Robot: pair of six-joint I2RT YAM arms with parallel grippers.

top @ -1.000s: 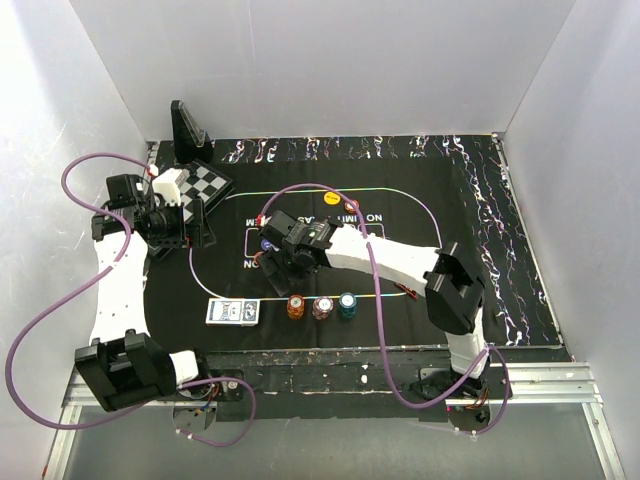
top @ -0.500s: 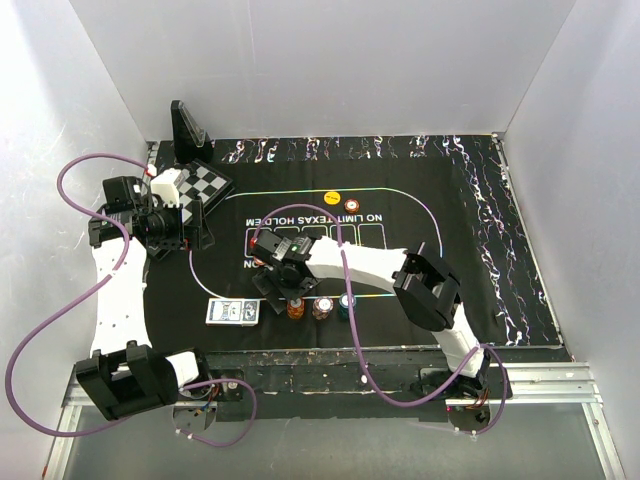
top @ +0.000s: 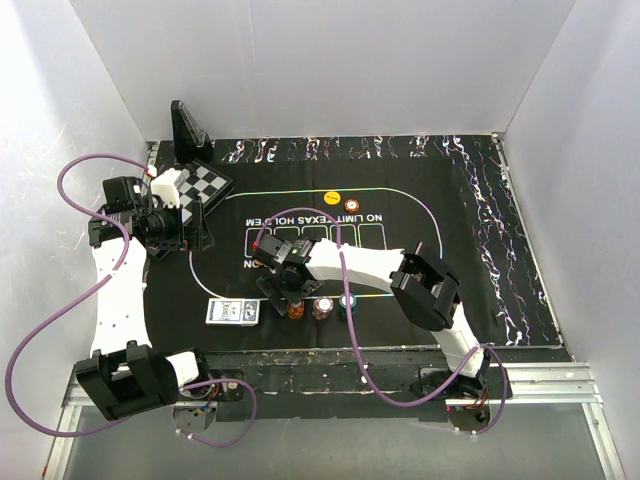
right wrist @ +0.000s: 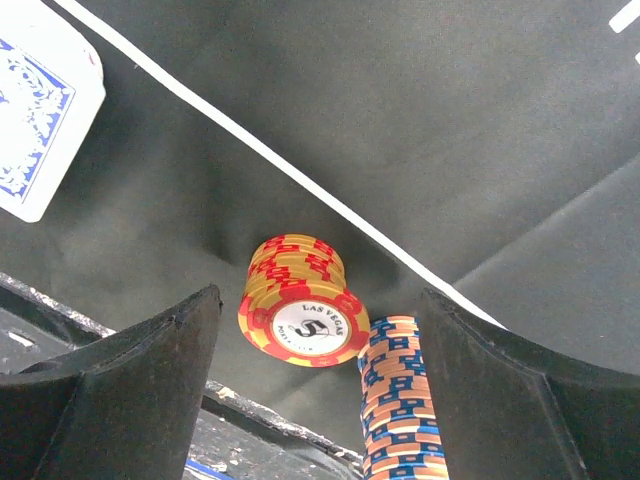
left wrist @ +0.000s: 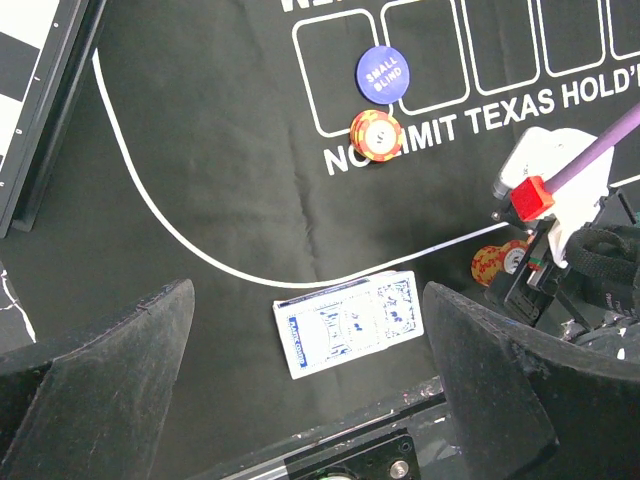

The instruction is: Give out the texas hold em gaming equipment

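Orange chip stack (right wrist: 300,310), lower centre: your right gripper (right wrist: 320,300) has just dropped over it, jaws wide, nothing gripped, so grasping likely comes next; left gripper (left wrist: 308,295) gapes empty.

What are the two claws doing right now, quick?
Left claw: open, holding nothing.
Right claw: open, with the orange chip stack between its fingers, not gripped.
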